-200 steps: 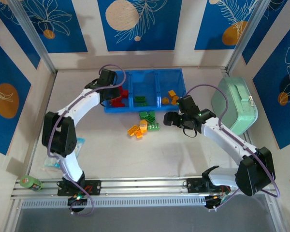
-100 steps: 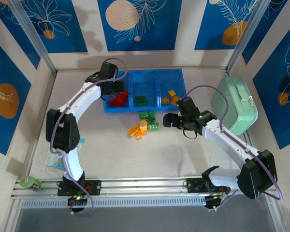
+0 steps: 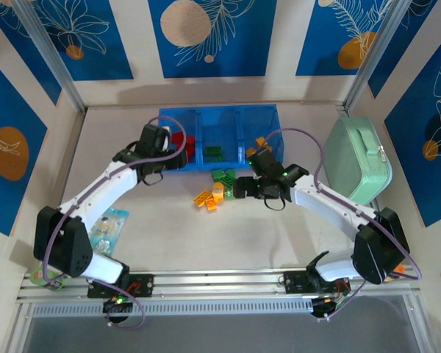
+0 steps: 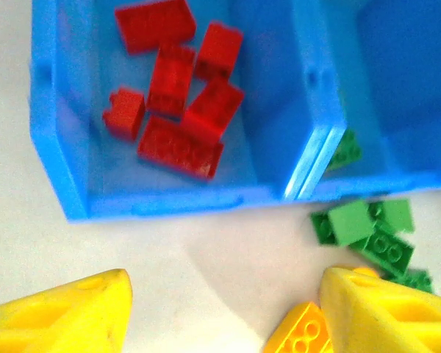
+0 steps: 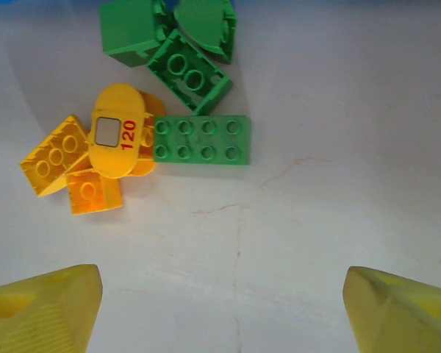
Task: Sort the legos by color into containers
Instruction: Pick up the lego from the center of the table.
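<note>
The right pincer (image 5: 222, 283), released and empty like the left pincer (image 4: 224, 283), should drop squarely over the flat green lego (image 5: 202, 140) lying on the surface (image 5: 316, 220) on the near side of the tray (image 4: 169, 206), clear of the yellow legos (image 5: 55, 154) touching it.

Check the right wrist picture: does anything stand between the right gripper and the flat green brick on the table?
Nothing visible does. The open right gripper faces the flat green brick across bare table. A yellow piece marked 120 sits against the brick's left end, beside the path, not in it.
</note>
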